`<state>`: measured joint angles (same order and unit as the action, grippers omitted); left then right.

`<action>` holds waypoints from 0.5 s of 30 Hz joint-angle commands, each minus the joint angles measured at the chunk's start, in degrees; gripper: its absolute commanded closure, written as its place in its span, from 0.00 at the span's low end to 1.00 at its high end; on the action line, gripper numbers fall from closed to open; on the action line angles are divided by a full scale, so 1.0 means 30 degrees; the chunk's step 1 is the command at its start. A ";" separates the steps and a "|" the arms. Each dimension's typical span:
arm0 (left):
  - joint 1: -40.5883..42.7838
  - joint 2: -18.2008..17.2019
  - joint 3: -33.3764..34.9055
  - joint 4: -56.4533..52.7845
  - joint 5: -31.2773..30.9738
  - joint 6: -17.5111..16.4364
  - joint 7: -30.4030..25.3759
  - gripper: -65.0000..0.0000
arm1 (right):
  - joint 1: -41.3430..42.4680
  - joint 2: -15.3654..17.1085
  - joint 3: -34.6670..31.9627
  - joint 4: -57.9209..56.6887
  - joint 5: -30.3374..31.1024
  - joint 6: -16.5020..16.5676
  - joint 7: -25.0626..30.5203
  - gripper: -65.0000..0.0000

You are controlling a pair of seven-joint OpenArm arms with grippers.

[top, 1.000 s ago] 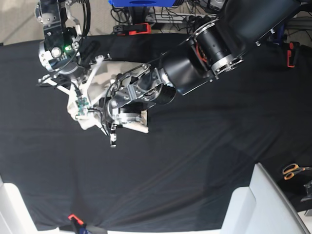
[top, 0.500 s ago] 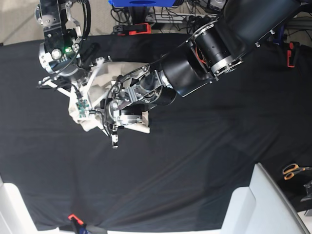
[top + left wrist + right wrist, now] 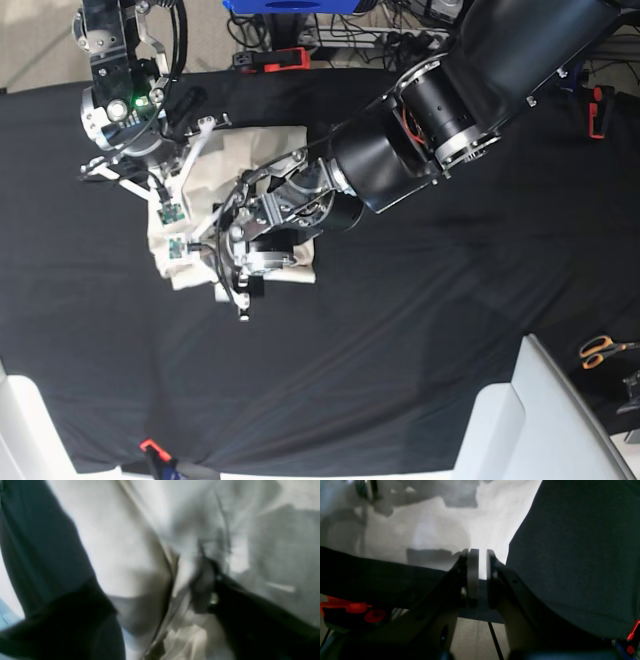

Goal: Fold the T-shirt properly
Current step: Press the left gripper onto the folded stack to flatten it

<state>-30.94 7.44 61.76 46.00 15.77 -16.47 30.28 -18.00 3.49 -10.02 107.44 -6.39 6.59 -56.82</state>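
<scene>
The cream T-shirt (image 3: 235, 165) lies bunched at the back left of the black table cloth (image 3: 420, 330). Over its front edge hangs my left gripper (image 3: 212, 275), at the end of the big arm coming from the upper right. In the blurred left wrist view its dark fingers (image 3: 250, 620) stand wide apart, the gripper (image 3: 147, 587) open over the shirt (image 3: 130, 542). My right gripper (image 3: 168, 215) is at the shirt's left edge. Its jaws (image 3: 482, 555) are shut to a thin slit with nothing in it, and the shirt (image 3: 440, 530) lies beyond.
Orange-handled scissors (image 3: 600, 350) lie at the table's right edge. White bins sit at the front right (image 3: 530, 410) and front left (image 3: 20, 430) corners. Red clamps (image 3: 285, 58) hold the cloth's far edge, and cables lie behind it.
My left gripper has opened and dropped a little toward the table's front. The shirt's front edge now lies slightly lower and wider. The right arm has barely moved.
</scene>
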 commanded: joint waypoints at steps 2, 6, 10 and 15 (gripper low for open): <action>-0.0779 0.0201 -0.0087 0.0242 0.0150 0.0142 0.0060 0.29 | 0.0066 0.0025 -0.0015 0.0246 -0.0081 -0.0013 0.0228 0.92; -0.1336 0.0201 -0.0087 0.0213 0.0179 0.0171 0.0030 0.12 | 0.0036 0.0025 -0.0015 0.0246 -0.0081 -0.0013 0.0228 0.92; -0.2010 0.0201 -0.0498 0.0213 0.0150 0.0230 0.0030 0.08 | 0.0036 0.0025 -0.0015 0.0246 -0.0052 -0.0013 0.0228 0.92; -0.2303 0.0288 -0.4366 0.1004 0.0179 0.0230 0.0089 0.08 | 0.0007 0.0025 -0.0044 0.0246 -0.0052 -0.0013 0.0228 0.92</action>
<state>-35.75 7.44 48.62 47.64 16.03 -16.45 31.24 -18.15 3.49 -10.13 107.44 -6.39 6.61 -56.82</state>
